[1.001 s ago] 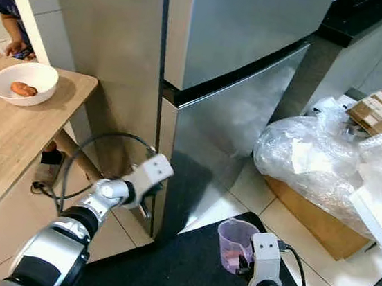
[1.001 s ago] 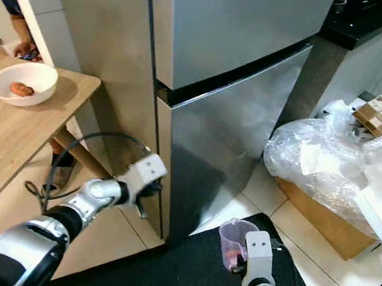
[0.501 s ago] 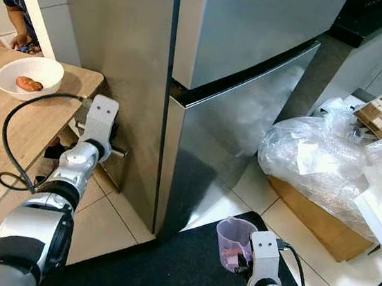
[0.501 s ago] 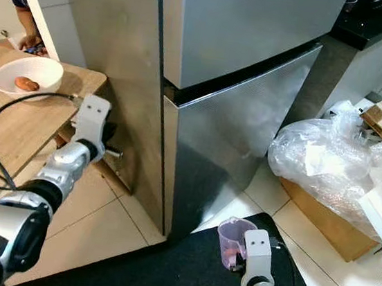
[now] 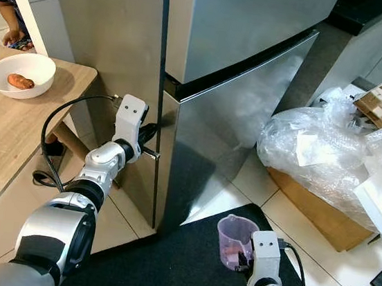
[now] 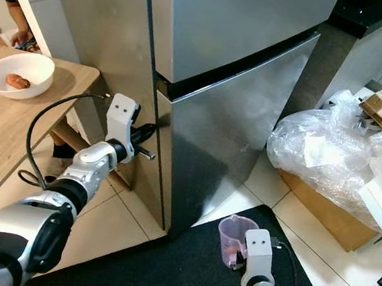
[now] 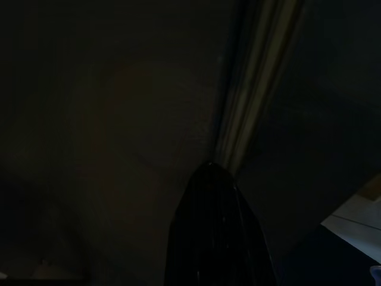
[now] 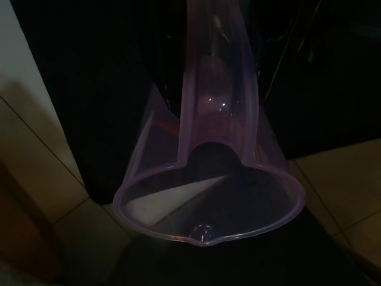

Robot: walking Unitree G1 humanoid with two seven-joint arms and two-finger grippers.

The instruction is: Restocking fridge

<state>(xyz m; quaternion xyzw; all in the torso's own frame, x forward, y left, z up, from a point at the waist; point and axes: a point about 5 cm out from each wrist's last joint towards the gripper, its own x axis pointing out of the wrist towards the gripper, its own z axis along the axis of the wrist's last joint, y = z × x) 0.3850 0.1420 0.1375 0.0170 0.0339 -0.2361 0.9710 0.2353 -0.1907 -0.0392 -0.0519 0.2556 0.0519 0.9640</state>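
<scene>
Left gripper (image 5: 151, 138) pressed at fridge (image 5: 241, 72) lower door's edge seam, fingers together, likely for prying open. Purple jug (image 5: 235, 240) pinched by right gripper (image 5: 246, 260) at 5 o'clock, kept ready for stocking.

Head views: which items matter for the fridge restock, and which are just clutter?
In play:
- fridge, both doors closed
- left gripper at the edge of the lower door
- purple jug held in the right gripper

Lying about:
- white bowl with food on the wooden table
- plastic-wrapped bundle on the cardboard box
- black mat
</scene>
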